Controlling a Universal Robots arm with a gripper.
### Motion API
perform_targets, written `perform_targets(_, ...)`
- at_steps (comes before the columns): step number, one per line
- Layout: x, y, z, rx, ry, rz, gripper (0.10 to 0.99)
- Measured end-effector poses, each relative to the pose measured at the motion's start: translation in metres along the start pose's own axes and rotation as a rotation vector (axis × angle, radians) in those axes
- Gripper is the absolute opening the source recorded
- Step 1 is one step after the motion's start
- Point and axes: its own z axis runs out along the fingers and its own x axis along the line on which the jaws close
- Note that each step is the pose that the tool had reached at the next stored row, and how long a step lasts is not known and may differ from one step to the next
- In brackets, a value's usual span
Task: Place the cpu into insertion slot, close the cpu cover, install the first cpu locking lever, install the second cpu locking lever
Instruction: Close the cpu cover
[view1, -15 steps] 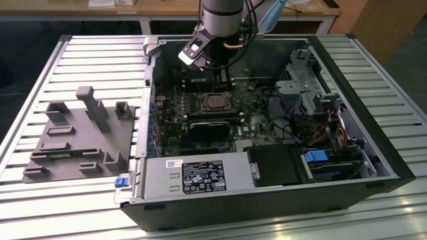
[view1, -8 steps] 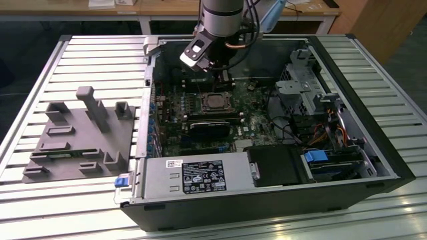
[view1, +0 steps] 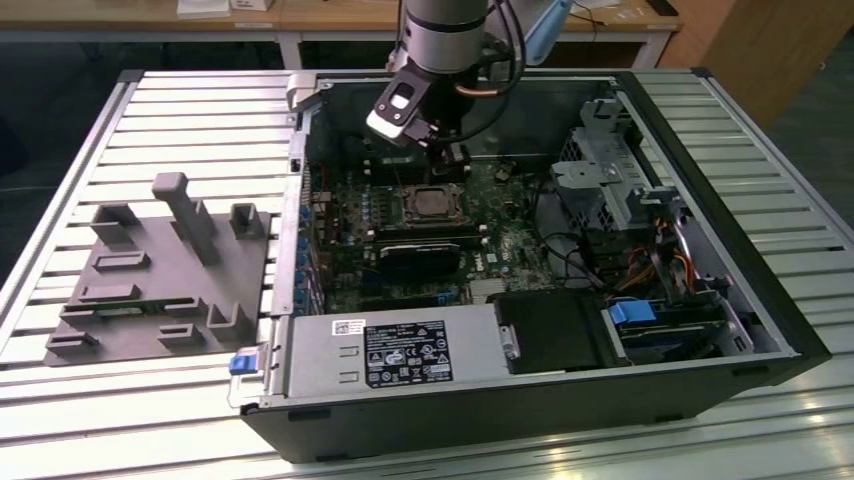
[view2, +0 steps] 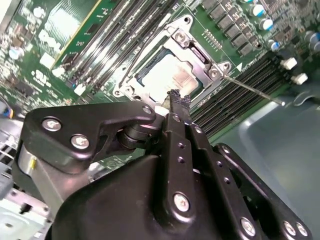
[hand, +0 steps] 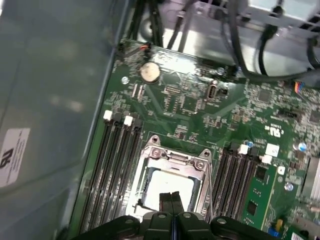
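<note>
The cpu (hand: 167, 184) lies flat in the insertion slot (view1: 430, 203), its pale metal top showing through the window of the cpu cover (hand: 175, 160). The cover lies down over it as a silver frame (view2: 192, 47). A thin metal locking lever (view2: 252, 90) sticks out from one socket corner, over the memory slots. My gripper (hand: 171, 197) hovers just above the socket's edge with its black fingers pressed together and nothing between them. In the exterior view my gripper (view1: 451, 155) hangs just behind the socket, inside the open computer case. The second wrist view has the fingertips (view2: 177, 98) beside the cpu (view2: 167, 77).
Black memory slots (hand: 112, 165) flank the socket on both sides. Cables (hand: 250, 55) and a drive cage (view1: 621, 170) crowd the exterior view's right. A power supply (view1: 400, 350) sits at the case front. A grey fixture (view1: 160, 270) rests on the slatted table, left of the case.
</note>
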Motion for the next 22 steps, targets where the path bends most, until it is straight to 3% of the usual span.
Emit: perform_targets(22,0.0,0.0,0.0002,0.002,0.0126,-0.399,0.102)
